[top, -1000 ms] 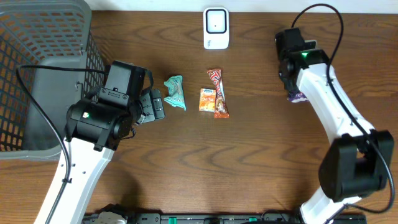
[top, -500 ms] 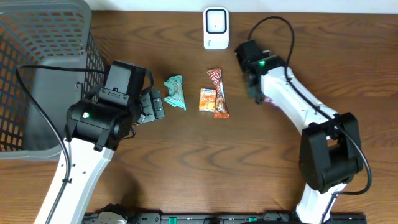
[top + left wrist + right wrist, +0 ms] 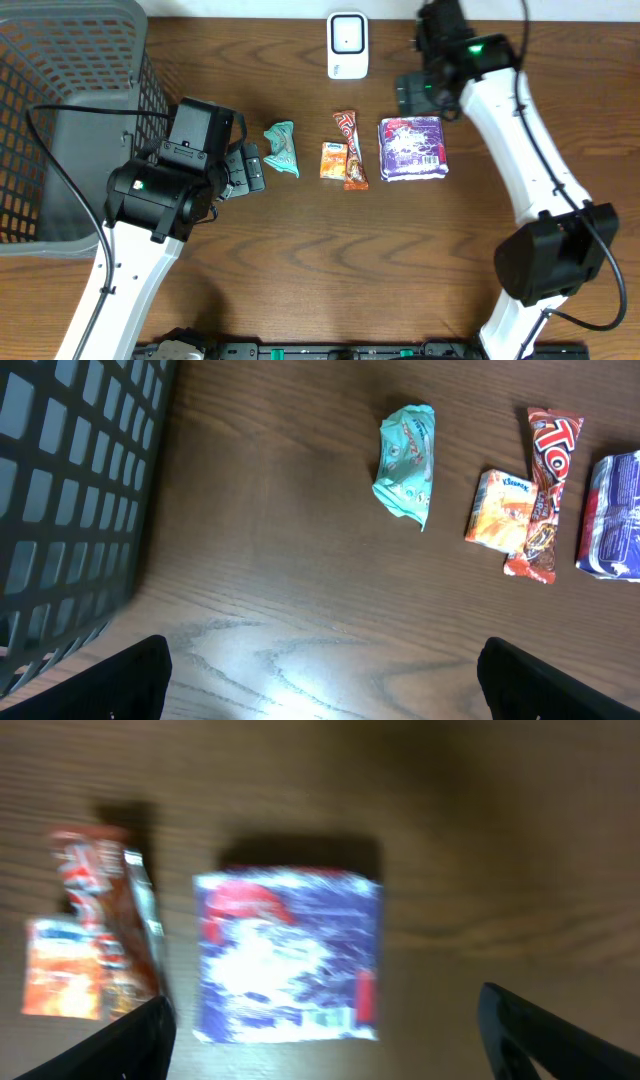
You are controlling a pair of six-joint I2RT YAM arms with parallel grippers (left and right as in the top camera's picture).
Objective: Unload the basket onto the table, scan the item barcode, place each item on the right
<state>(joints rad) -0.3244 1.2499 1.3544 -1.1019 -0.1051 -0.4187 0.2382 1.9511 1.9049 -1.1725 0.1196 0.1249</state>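
Purple packet point(image 3: 412, 148) is laid flat near scanner point(image 3: 347, 45), likely exposing barcode; left fingers point(image 3: 120, 680) and right fingers point(image 3: 545, 1032) are spread, empty.

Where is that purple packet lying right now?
In the overhead view the purple packet lies flat, right of centre, just right of the red candy bar and diagonally below the white scanner.

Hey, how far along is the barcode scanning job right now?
Done: the purple packet lies flat beside the red bar, held by nothing. In hand: nothing; the right gripper and left gripper both have open jaws. Left: the teal packet, orange packet and bar lie short of the scanner. Which are scanned, I cannot tell.
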